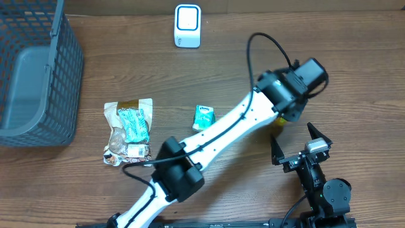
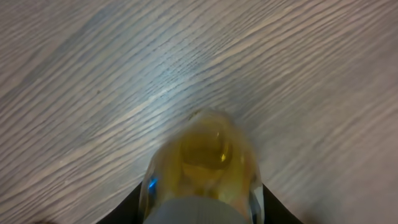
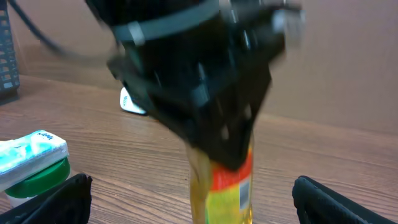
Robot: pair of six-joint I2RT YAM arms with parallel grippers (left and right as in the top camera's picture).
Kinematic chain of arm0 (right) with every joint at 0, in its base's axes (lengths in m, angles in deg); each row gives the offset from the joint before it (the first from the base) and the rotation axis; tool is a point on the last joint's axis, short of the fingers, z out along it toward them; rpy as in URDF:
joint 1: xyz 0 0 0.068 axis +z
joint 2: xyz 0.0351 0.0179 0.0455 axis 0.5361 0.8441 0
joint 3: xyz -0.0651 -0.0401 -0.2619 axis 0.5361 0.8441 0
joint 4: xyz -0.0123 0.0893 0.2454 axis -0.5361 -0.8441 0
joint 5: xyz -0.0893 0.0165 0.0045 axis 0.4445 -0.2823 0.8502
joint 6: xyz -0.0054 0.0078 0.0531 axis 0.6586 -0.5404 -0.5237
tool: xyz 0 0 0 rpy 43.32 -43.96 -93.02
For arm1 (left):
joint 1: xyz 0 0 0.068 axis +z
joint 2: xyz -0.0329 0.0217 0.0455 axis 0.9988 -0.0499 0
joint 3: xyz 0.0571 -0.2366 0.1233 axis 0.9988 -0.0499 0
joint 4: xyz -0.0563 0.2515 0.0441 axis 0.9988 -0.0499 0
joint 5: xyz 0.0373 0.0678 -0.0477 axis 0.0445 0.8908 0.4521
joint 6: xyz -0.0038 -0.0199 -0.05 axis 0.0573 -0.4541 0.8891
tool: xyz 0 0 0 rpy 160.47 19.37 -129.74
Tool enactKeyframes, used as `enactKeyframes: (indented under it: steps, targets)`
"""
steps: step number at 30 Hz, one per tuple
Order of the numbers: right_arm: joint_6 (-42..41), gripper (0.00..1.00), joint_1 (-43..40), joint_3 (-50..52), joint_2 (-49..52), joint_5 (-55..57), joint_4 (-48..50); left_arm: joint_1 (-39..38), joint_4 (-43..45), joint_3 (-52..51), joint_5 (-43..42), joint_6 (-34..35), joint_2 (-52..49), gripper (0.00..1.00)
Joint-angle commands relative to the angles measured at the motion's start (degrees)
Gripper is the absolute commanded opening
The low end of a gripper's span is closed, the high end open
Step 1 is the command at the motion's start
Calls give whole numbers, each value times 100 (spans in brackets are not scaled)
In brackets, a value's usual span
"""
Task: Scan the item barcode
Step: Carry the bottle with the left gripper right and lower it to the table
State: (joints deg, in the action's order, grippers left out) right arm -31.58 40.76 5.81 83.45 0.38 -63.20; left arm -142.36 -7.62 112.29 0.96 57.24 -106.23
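Soft, even light, faint shadows; bottle (image 2: 202,168) defocused up close, left arm (image 3: 199,81) motion-blurred.

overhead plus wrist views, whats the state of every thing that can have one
left gripper: shut on bottle
bottle: upright, gripped at its top
right gripper: open, empty
basket: upright, nothing visible inside
snack bag: lying flat, untouched
teal pack: resting, untouched
scanner: standing, untouched

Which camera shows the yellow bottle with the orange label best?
Right wrist: the yellow bottle with the orange label stands side on, label visible. Left wrist shows it blurred from above; overhead shows only a yellow sliver.
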Motion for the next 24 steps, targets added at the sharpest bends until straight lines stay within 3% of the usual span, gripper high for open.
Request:
enactKeyframes:
  steps: [1,24]
  targets:
    - [-13,100,-17,61,-57,35,17,-4,63,52,385,181,-162,5]
    - [-13,100,-17,61,-57,35,17,7,247,52,636,177,-254,5]
